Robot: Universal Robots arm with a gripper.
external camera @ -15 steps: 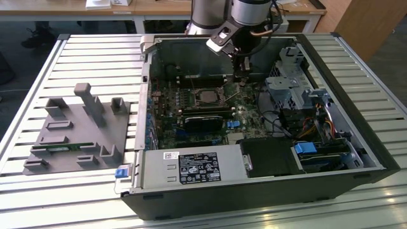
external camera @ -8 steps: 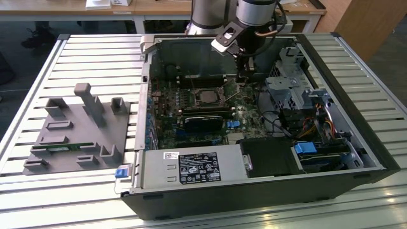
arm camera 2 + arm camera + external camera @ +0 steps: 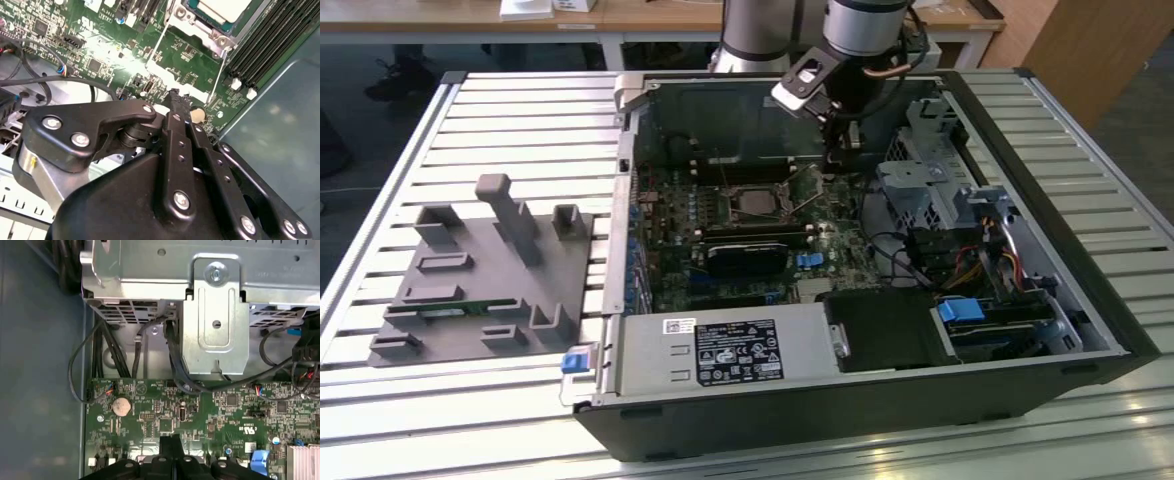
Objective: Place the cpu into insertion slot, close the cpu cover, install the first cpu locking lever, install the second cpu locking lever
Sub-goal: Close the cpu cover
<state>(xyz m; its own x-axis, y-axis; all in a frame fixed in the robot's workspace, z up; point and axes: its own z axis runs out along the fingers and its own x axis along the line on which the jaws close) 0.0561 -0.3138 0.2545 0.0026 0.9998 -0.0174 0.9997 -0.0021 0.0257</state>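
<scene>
**Open computer case on a slatted bench, with the arm inside.** A slatted metal table is carrying a black computer case, which is lying on its side with its interior facing up. To the exterior view's left of the case, a grey fixture block is resting on the slats.

Inside the case, the green motherboard is covering the floor. A grey power supply box with a white label is sitting along the near wall. A silvery drive cage is standing at the exterior view's right. A black heatsink-like block is lying just on the near side of the socket.

The arm is reaching down from the far side. The gripper is hanging over the board between the socket and the drive cage, apart from the socket. In both wrist views its black fingers are lying pressed together with only a seam between them, and they are pinching nothing. In the first wrist view a coin cell is sitting on the board near the fingertips.

The insertion slot is lying near the middle of the board. In the second wrist view the cpu cover is framing the socket, and the cpu is sitting inside it, pale top upward. Whether the cover is latched cannot be told.
</scene>
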